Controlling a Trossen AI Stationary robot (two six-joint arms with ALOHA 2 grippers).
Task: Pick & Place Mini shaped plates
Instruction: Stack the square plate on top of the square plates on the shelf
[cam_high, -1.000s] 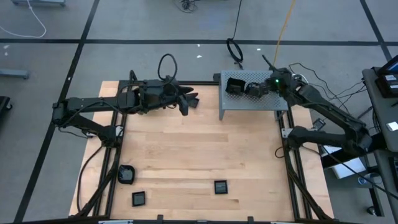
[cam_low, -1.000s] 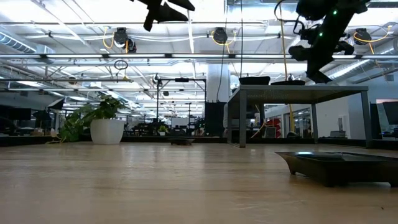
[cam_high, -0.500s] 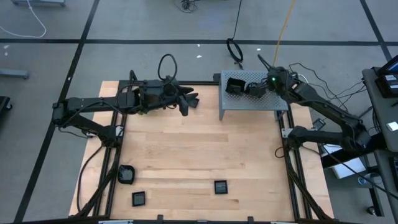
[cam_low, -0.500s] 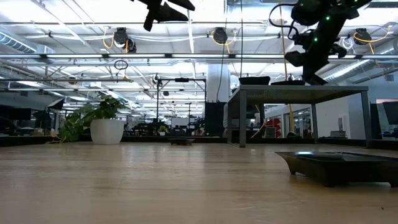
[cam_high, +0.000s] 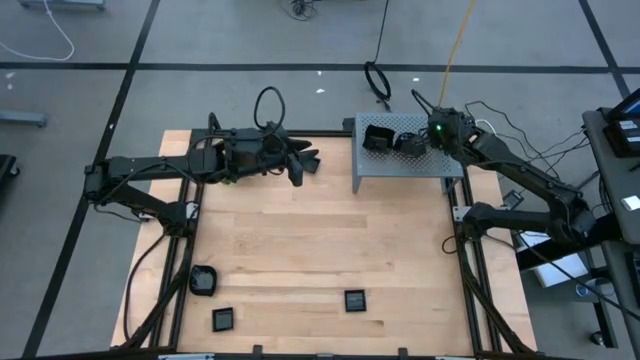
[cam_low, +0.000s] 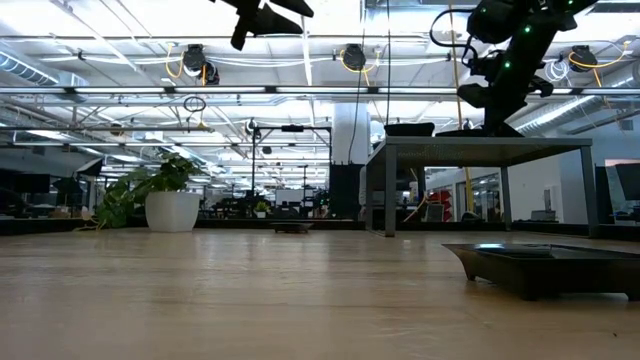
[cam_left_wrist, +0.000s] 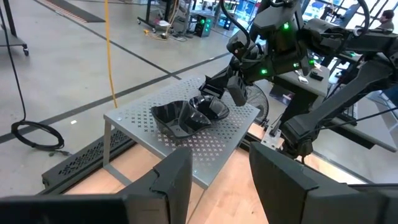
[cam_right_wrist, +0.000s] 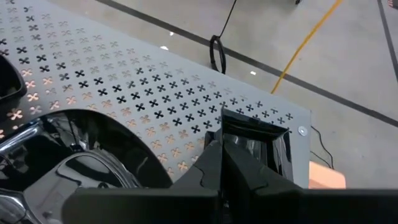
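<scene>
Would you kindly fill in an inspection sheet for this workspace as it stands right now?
Surface: wooden table, mostly bare.
Job's things: three plates along the near edge; more plates piled on the grey perforated stand.
Clutter: nothing seen.
End effectors: left end effector open, raised over the far edge, empty; right end effector shut, over the stand by the pile.
Cables: black coil and yellow cable on the floor.
Surroundings: potted plant, workshop hall.
</scene>
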